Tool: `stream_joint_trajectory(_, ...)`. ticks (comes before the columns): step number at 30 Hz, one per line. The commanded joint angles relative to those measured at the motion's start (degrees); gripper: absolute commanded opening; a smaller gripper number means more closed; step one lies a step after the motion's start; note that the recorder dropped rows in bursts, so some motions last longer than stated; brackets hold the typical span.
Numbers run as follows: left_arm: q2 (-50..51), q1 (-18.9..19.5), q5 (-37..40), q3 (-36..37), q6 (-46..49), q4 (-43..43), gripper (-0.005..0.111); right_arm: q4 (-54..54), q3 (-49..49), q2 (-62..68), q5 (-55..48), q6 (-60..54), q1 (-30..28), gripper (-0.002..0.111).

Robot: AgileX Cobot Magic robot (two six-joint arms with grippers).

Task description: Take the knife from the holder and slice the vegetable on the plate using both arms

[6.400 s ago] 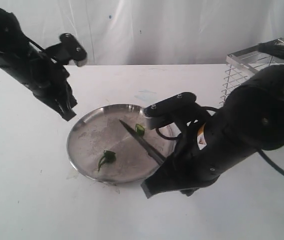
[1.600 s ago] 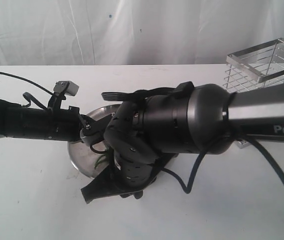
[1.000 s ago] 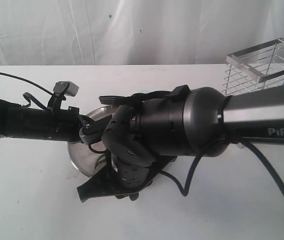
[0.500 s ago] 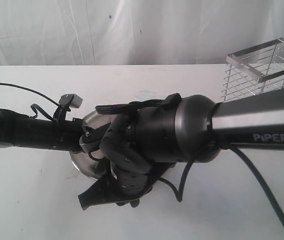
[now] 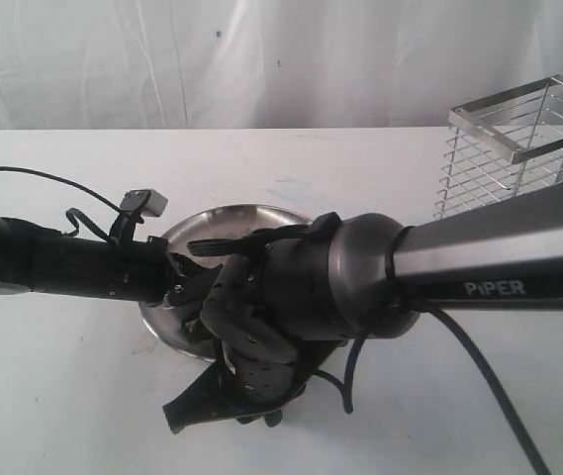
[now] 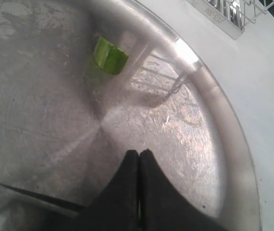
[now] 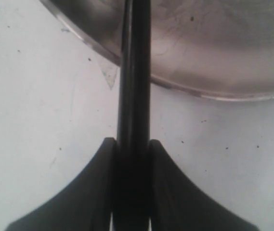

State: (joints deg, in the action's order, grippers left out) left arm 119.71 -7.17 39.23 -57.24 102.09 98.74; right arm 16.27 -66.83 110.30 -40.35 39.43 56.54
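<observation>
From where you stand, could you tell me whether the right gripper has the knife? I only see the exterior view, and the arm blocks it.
Observer: Yes. The right gripper is shut on the knife, which reaches over the plate rim.
Operator: Thank you. Is any chili lying loose on the plate?
Observer: One green chunk lies loose, apart from the left gripper.
Operator: Is that gripper open?
Observer: No, its fingertips are pressed together over the plate.
</observation>
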Motion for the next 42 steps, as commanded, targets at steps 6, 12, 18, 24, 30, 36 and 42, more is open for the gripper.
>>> stream_joint_trajectory(6,0.99,0.04,-3.71,0.58,-1.84,0.57,0.0,-0.28,0.27,0.06,-5.35,-2.33,-0.11,0.0)
stream_joint_trajectory(12,0.86,0.04,-0.77,0.58,-1.86,1.21,0.0,-1.59,0.27,0.06,-6.9,-4.64,-0.11,0.0)
stream_joint_trajectory(18,-2.53,0.04,-0.04,0.58,-1.86,1.21,0.0,-1.59,0.27,0.06,-6.53,-4.74,-0.11,0.0)
stream_joint_trajectory(24,-4.06,-0.3,1.56,2.03,-2.12,1.21,0.0,-2.09,0.27,0.06,-6.27,-4.74,-0.11,0.0)
stream_joint_trajectory(30,-4.06,-1.88,-0.09,2.83,-0.35,1.21,0.0,-2.68,0.27,0.06,-6.27,-4.74,-0.11,0.0)
stream_joint_trajectory(36,-1.74,-3.46,-4.81,2.96,-2.07,1.21,0.0,-2.79,0.27,0.06,-7.47,-4.74,-0.11,0.0)
stream_joint_trajectory(42,-1.15,-3.8,-14.15,3.02,-21.88,-10.4,0.0,-3.78,0.17,-3.14,-13.98,-11.01,-0.35,0.0)
